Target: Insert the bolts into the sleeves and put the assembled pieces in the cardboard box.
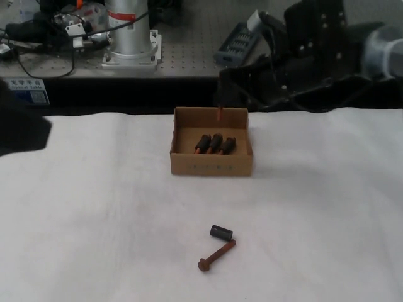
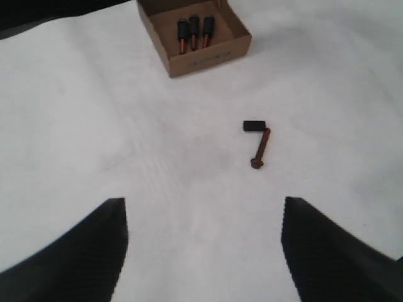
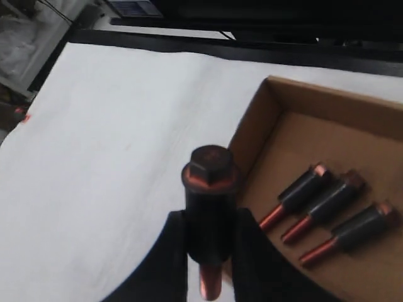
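Observation:
The cardboard box (image 1: 211,165) stands mid-bench with three bolt-in-sleeve pieces (image 1: 214,144) lying side by side in it. My right gripper (image 3: 211,251) is shut on another assembled piece (image 3: 211,207), a copper bolt in a black sleeve, held upright over the box's (image 3: 327,189) back wall; its tip (image 1: 219,114) shows there. A loose black sleeve (image 1: 221,233) and a copper bolt (image 1: 216,255) lie touching on the white cloth nearer the front. My left gripper (image 2: 201,251) hangs open well short of that sleeve (image 2: 254,126) and bolt (image 2: 260,150), with nothing between its fingers.
A white cloth (image 1: 94,220) covers the bench. Behind it run a dark edge and a perforated metal table with a silver post (image 1: 129,28) and cables. A dark shape (image 1: 19,129) sits at the cloth's left edge.

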`<state>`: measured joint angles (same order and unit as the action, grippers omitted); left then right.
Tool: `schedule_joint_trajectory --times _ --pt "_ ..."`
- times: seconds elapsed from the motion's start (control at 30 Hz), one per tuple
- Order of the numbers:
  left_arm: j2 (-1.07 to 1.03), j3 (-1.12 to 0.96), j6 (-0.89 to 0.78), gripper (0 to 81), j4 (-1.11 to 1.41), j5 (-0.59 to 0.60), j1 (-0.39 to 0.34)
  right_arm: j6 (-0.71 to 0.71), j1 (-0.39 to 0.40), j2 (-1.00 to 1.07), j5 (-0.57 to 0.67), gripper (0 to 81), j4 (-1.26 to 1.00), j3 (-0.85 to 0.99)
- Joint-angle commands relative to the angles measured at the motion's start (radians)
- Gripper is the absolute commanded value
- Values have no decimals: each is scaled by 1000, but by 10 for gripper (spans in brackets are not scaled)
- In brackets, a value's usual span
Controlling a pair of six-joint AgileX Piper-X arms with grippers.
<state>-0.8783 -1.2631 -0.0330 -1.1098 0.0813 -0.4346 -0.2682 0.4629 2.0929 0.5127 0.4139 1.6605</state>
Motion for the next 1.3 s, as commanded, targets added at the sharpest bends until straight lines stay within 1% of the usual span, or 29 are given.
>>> schedule_joint_trajectory --times 0.0,0.07,0.17,0.27,0.37,0.43,0.47,0.5,0.57,0.63,0.67,0.73,0.83,1.0,1.13,1.27 --pt "9 -2 -19 504 -62 -60 1 -25 -11 105 14 25 54 133" --pt "9 -2 -19 504 -79 -74 1 -31 -12 171 9 25 94 218" --pt "9 -2 -19 502 -76 -81 1 -31 -12 255 -40 25 163 314" --pt "9 -2 -19 466 -75 -81 1 -31 -12 304 -50 25 204 360" --pt "9 -2 -12 428 -63 -81 1 -24 -12 311 -50 24 230 368" --pt "9 -2 -12 421 -45 -81 1 -23 -12 311 -50 14 235 368" --pt "9 -2 -12 421 -34 -81 1 -23 -12 311 -50 62 235 368" --pt "9 -2 -12 421 -27 -81 1 -23 -12 311 -50 126 235 368" --pt "9 -2 -12 421 -19 -81 1 -28 -12 311 -50 286 242 368" --pt "9 -2 -12 421 -17 -81 1 -28 -12 311 -59 378 271 372" --pt "9 -2 -12 421 -17 -81 1 -28 -12 307 -58 381 287 371" --pt "9 -2 -12 421 -17 -81 1 -15 -12 301 -49 359 318 371" --pt "9 -2 -12 421 -17 -76 1 29 -12 277 -2 349 374 371" --pt "9 -2 -12 421 -14 -75 1 191 -12 191 -9 349 555 371" --pt "9 -2 -12 421 13 -68 1 268 -12 103 -9 349 691 365" --pt "9 -2 -12 421 51 3 1 327 -7 17 -18 349 802 365"
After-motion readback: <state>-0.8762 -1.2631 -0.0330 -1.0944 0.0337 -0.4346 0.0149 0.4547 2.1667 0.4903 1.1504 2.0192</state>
